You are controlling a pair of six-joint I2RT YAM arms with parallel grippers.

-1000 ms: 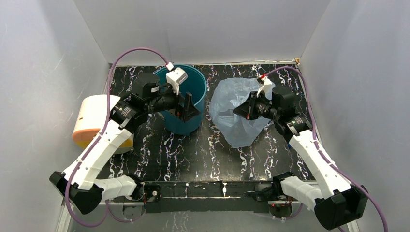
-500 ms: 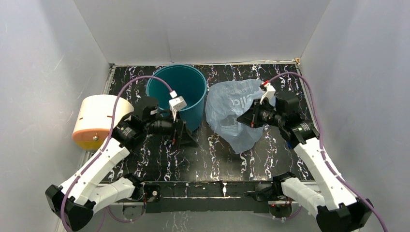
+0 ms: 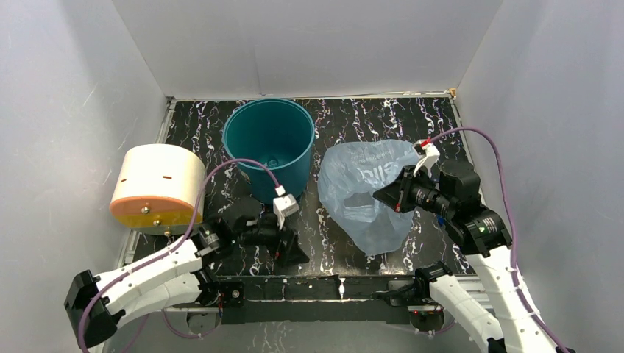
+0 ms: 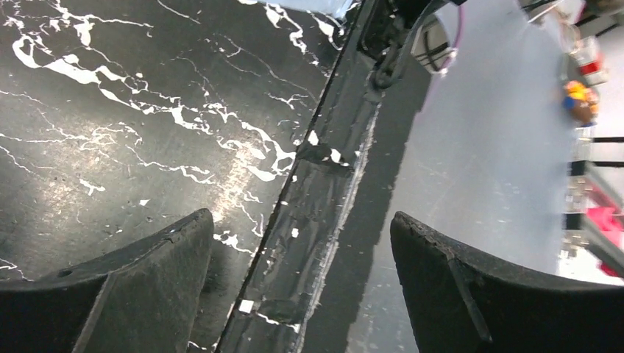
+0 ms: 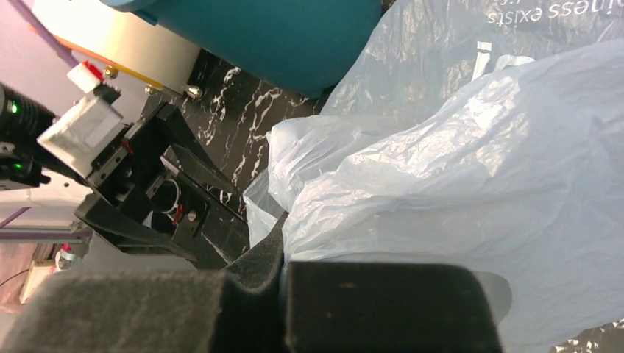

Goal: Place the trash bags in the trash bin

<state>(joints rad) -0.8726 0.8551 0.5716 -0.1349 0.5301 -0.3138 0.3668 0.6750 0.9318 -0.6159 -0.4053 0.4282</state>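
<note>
Where the trash bag lies: the trash bag [image 3: 360, 198] is outside the bin, spread puffed and crinkled over the right-centre of the table [image 3: 353, 110]. It is just to the right of the trash bin [image 3: 293, 176]; whether the two touch I cannot tell.
Bag look: thin, translucent and light blue, with white lettering [image 3: 371, 173] on its far part.
Right gripper: the right gripper [image 3: 383, 195] is clenched on the bag's right side. A fold of the film is pinched between its closed fingers [image 5: 147, 309]. In the wrist view, plastic billows above and to the right of the pinch.
Trash bin: upright at the far-centre of the table, mouth facing up. Its teal inner wall and floor show from above.
Left gripper: the left gripper [image 3: 293, 256] hangs low by the table's near edge, in front of the bin and to the left of the bag's near tip. Its jaws are spread wide and grasp nothing. Between its fingers [image 4: 132, 287] the wrist view shows only the marbled top and the table's dark front edge.
Cream cylinder: the cream cylinder [image 3: 158, 176] lies on its side at the table's left edge. Its orange end faces the near side, and it sits to the left of the bin and apart from it.
</note>
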